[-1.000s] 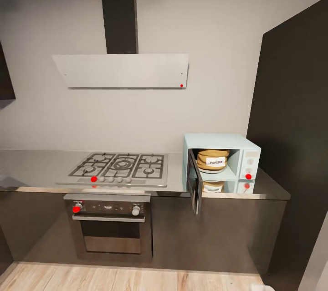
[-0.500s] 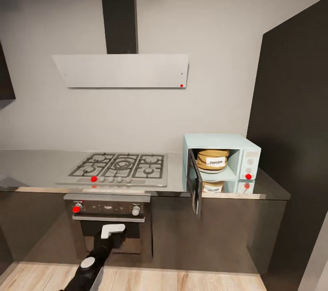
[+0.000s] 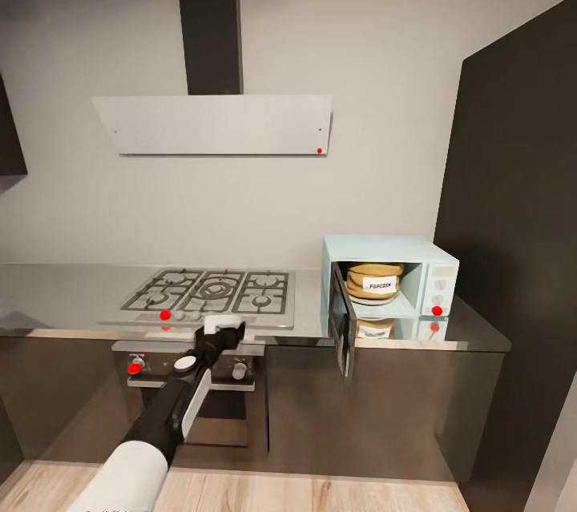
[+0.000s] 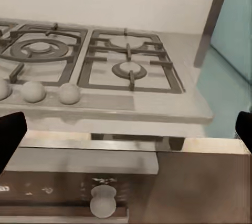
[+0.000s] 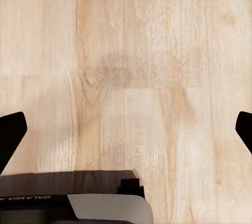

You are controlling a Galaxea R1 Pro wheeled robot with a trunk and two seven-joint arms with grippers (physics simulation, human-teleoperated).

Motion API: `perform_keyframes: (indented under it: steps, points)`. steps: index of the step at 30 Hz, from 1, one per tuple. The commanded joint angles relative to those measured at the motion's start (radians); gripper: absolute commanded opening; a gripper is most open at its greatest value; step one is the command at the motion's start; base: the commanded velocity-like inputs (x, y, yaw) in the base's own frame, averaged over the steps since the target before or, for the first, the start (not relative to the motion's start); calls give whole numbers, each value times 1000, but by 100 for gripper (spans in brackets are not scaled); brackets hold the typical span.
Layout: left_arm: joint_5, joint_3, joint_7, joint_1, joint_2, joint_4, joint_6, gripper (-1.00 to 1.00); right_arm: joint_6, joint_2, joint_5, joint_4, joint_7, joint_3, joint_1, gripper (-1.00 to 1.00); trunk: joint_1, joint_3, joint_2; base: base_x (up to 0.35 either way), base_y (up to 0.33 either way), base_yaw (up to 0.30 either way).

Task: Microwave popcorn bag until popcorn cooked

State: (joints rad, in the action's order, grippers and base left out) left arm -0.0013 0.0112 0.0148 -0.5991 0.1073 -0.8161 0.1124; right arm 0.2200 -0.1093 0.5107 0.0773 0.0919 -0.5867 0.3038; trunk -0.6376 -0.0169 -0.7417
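Left end effector (image 3: 223,328): raised in front of the oven (image 3: 192,400), at the tabletop's front lip, just below the hob (image 3: 210,293). In the left wrist view its two dark fingertips (image 4: 10,134) stand wide apart with nothing between them; released. That view looks over the hob's grates and knobs toward the mint side of the microwave (image 4: 231,71).

Right end effector: fingertips (image 5: 11,132) spread wide, empty, pointed down at the wooden floor (image 5: 136,66).

Hob: set flush in the grey tabletop (image 3: 64,292), at 9 o'clock from the microwave. Hood (image 3: 212,123) on the wall above.

Microwave (image 3: 390,276): on the tabletop at 3 o'clock from the hob. Door (image 3: 343,325) swung open toward the robot.

Contents: the popcorn bag (image 3: 373,280), tan, white label facing out, sitting inside the cavity. Whether it holds popcorn cannot be told.

Task status, as judged: bag placed in the microwave, done. Left to do: shut the door, switch the microwave on, wait for cooking. The left arm looks best placed for the door.
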Motion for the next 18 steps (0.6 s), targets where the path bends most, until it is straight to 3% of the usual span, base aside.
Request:
perform_keyframes:
  steps: [1,3,5,7,12,18]
  points:
    - [0,0,53,-4,-7,3,7,100,-1,-1,3,4,2,-7,1,100,0,-2,-1,0,0,0]
    - [-3,-3,168,-6,-27,5,7,100,-18,-1,3,4,2,-7,1,100,0,-2,-1,0,0,0]
    - [-6,-6,352,-6,-59,5,2,100,-34,-1,3,4,2,-7,1,100,0,-2,-1,0,0,0]
    - [-6,-7,419,-6,-89,6,-2,100,-39,-1,4,4,2,-7,1,100,0,-2,-1,0,0,0]
    - [-6,-40,449,-6,-70,3,1,100,-40,-1,3,4,2,-7,1,100,0,-2,-1,0,0,0]
    - [-5,-45,450,-6,-66,26,-2,100,-40,-1,3,4,2,-7,1,100,0,-2,-1,0,0,0]
